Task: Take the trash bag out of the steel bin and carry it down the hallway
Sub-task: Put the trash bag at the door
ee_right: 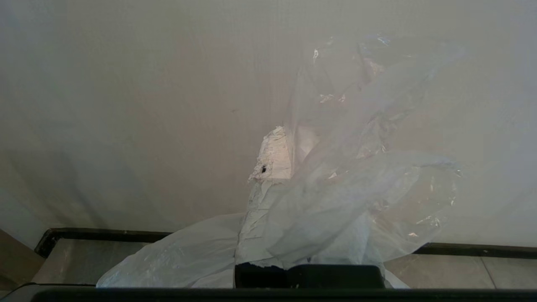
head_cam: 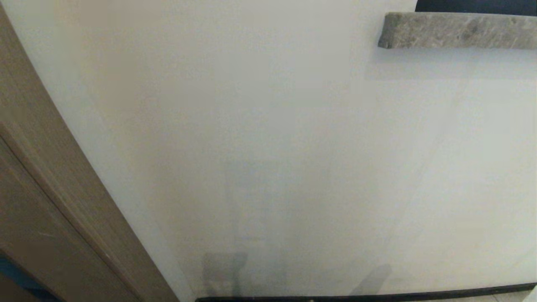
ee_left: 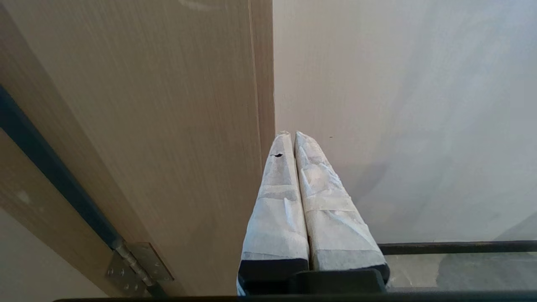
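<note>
Bag in the right gripper, robot facing a pale wall

The right gripper, its white-wrapped jaws clamped together on the thin, clear, crinkled plastic trash bag, holds the film bunched and billowing around its fingers. The bag looks light, limp and slippery, so a pinch on gathered folds should suit it best. The left gripper hangs empty, jaws together, near the wood-coloured door frame.
</note>
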You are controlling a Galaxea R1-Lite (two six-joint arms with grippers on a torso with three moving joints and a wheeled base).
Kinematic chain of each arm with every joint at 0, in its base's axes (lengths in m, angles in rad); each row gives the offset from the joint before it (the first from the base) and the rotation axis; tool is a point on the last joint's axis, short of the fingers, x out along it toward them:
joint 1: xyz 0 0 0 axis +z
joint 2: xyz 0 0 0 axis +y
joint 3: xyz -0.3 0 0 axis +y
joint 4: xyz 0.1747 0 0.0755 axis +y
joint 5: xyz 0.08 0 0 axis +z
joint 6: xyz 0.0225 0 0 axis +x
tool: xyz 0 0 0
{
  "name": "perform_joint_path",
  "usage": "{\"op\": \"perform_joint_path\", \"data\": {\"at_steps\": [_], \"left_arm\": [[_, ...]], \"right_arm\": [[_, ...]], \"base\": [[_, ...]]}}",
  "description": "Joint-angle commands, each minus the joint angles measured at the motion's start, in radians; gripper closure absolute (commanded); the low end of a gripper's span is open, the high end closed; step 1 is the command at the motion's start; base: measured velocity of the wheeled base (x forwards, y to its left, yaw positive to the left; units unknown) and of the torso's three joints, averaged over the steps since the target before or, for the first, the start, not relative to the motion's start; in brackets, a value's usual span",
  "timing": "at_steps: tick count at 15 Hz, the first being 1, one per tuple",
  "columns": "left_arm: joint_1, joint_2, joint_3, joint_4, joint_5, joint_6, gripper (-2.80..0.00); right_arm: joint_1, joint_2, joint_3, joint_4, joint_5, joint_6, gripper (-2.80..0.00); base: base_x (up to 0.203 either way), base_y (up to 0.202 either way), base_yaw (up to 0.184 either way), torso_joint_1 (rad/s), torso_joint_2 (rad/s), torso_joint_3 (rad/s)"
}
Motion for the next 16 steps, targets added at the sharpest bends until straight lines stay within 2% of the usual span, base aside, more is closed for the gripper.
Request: {"op": "perform_joint_path", "data": {"at_steps": [1, 8, 16], "left_arm": [[0.0, 0.0, 0.0, 0.001, 0.0, -0.001, 0.0], [0.0, 0.0, 0.0, 0.0, 0.0, -0.002, 0.0], [0.0, 0.0, 0.0, 0.0, 0.0, -0.002, 0.0]], "right_arm": [[0.0, 0.0, 0.0, 0.002, -0.001, 0.0, 0.0], [0.0, 0.0, 0.0, 0.002, 0.001, 0.0, 0.0], [0.0, 0.0, 0.0, -0.001, 0.001, -0.004, 0.0]], "base": [[0.0, 0.0, 0.0, 0.0, 0.0, 0.0], [0.0, 0.0, 0.0, 0.0, 0.0, 0.0], [0.0, 0.0, 0.0, 0.002, 0.0, -0.174]]}}
